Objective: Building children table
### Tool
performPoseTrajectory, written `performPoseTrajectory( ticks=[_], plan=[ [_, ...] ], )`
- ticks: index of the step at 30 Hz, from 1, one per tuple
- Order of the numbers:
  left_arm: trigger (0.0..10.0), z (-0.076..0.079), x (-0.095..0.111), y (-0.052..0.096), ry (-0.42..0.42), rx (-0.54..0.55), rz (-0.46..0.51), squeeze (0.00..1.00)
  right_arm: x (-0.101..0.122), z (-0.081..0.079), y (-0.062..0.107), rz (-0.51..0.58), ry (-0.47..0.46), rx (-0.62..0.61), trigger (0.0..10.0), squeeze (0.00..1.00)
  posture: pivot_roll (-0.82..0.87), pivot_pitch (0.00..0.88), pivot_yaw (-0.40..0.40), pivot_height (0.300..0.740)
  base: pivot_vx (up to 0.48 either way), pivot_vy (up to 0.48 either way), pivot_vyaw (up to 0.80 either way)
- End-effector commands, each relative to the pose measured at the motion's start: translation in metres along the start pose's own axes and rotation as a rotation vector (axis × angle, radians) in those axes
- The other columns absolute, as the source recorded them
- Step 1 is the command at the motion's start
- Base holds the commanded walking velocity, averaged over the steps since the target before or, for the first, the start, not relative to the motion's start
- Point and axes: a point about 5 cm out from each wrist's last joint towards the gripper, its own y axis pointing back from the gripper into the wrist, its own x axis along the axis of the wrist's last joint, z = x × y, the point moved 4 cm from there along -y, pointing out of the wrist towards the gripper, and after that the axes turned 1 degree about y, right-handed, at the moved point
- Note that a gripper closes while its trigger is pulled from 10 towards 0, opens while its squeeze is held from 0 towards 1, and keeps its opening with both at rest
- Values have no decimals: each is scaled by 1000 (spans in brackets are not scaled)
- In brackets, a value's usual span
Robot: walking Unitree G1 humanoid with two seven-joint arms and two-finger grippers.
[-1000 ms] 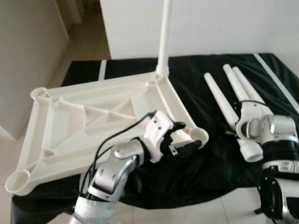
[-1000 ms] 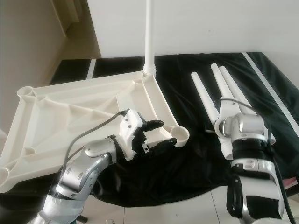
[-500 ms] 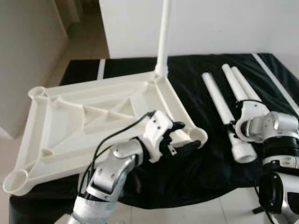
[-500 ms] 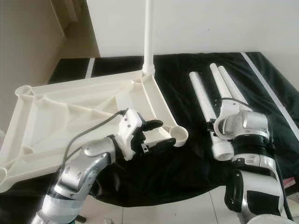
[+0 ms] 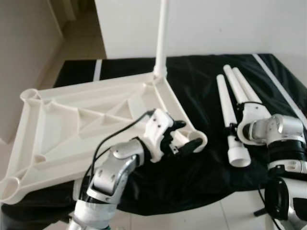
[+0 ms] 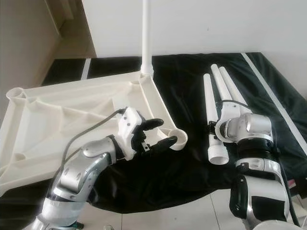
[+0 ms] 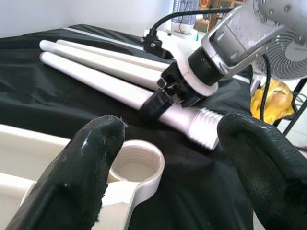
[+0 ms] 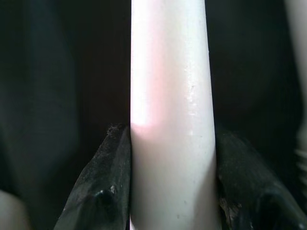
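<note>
The white table top (image 5: 86, 120) lies upside down on a black cloth, with one white leg (image 5: 161, 38) standing upright in its far corner. My left gripper (image 5: 184, 136) is open, its black fingers on either side of the near corner's threaded socket (image 7: 136, 167). My right gripper (image 7: 168, 96) is shut on a loose white table leg (image 5: 228, 122), whose threaded end (image 6: 217, 154) points toward me. In the right wrist view both fingers press against that leg (image 8: 170, 115). Two more white legs (image 5: 242, 86) lie side by side just beyond it.
The black cloth (image 5: 201, 177) ends at a pale tiled floor near me. A white wall (image 5: 216, 24) rises behind the cloth. A fan and a yellow bag (image 7: 271, 100) stand off to the right.
My right gripper has pulled the held leg toward the table top and swung it more upright in the picture. The camera has shifted, so the scene has slid leftward. The left gripper stays at the socket.
</note>
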Motion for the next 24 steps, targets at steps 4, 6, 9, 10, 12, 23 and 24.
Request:
performPoseTrajectory(
  ticks=[4, 6, 9, 10, 12, 23, 24],
  plan=[
    [10000, -36, 10, -2, 21, 229, 25, 0, 46, -32, 15, 401, 108, 111, 10000, 0, -25, 78, -9, 740, 0, 0, 0],
    [10000, -41, 13, -3, 16, 251, 27, 0, 50, -35, 17, 431, 90, 114, 10000, 0, -25, 78, -9, 740, 0, 0, 0],
    [10000, -48, 20, -6, 30, 271, 60, 0, 55, -41, 24, 491, 54, 176, 10000, 0, -26, 75, -10, 740, 0, 0, 0],
    [10000, -51, 23, -9, 30, 279, 67, 0, 56, -43, 27, 518, 34, 223, 10000, 0, -24, 62, -10, 740, 0, 0, 0],
    [10000, -54, 27, -14, 23, 286, 67, 0, 55, -43, 29, 536, 39, 235, 10000, 0, -28, 51, -9, 740, 0, 0, 0],
    [10000, -83, 45, -29, 177, 355, 140, 0, 45, -43, 40, 650, -45, 276, 10000, 0, -90, 24, 17, 740, 0, 0, 0],
    [10000, -83, 45, -29, 177, 355, 140, 0, 45, -43, 40, 650, -45, 276, 10000, 0, -90, 24, 17, 740, 0, 0, 0]
  ],
)
